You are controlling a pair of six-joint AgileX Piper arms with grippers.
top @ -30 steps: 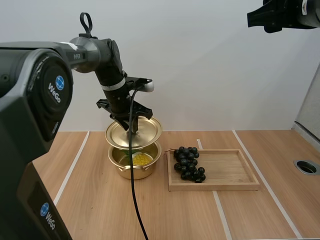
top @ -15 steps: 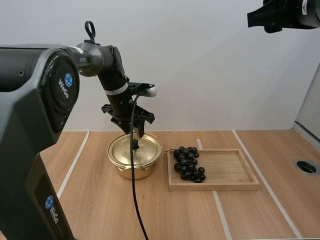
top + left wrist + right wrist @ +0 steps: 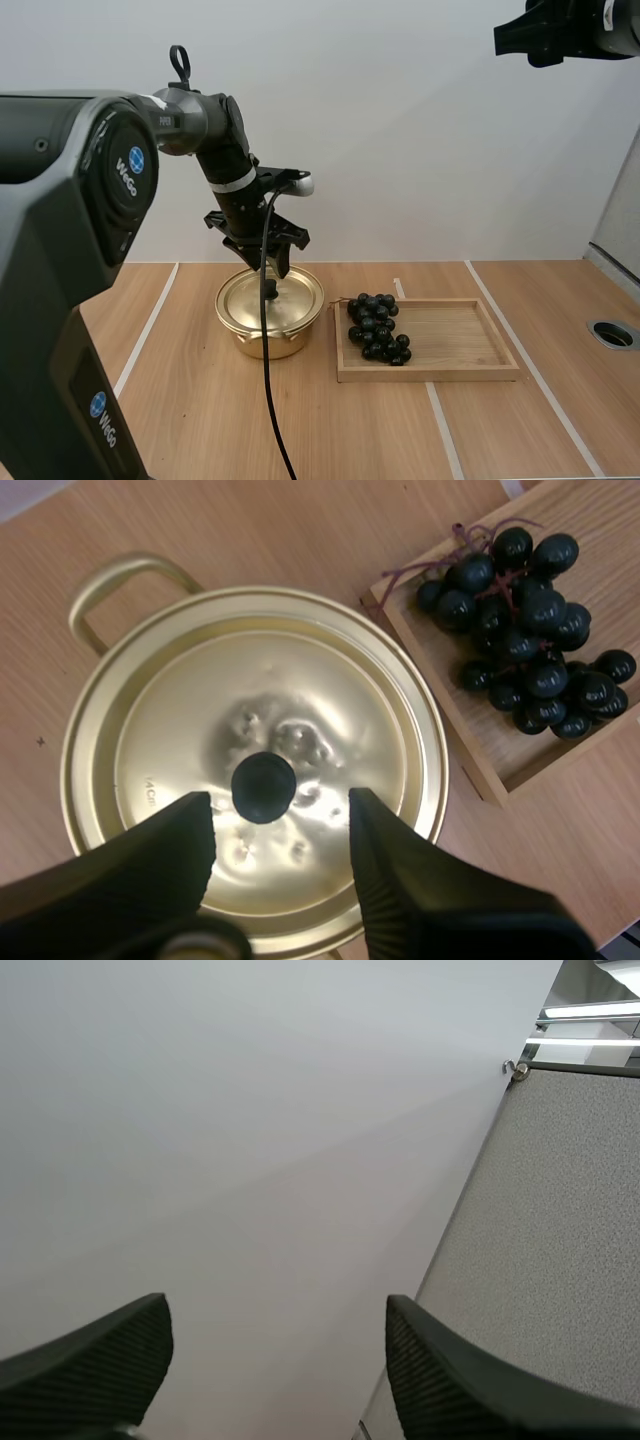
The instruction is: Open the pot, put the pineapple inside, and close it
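Observation:
The gold pot (image 3: 268,330) stands on the table with its gold lid (image 3: 270,298) seated flat on it, so the inside is hidden. My left gripper (image 3: 272,270) hangs open just above the lid's black knob (image 3: 263,787). In the left wrist view the two fingers (image 3: 180,850) stand apart on either side of the knob without touching it, over the lid (image 3: 200,700). My right gripper (image 3: 512,38) is raised high at the far right, and its fingers (image 3: 90,1355) are apart with nothing between them.
A wooden tray (image 3: 460,345) lies right of the pot, close to its rim, with a bunch of dark grapes (image 3: 377,326) at its left end. The grapes (image 3: 530,620) and the tray's corner (image 3: 470,750) sit just beside the pot. Bare table lies in front.
The lid, held tilted above the pot with a yellow fruit inside, came down onto the pot. My left gripper let go of the knob and now stands open slightly above it.

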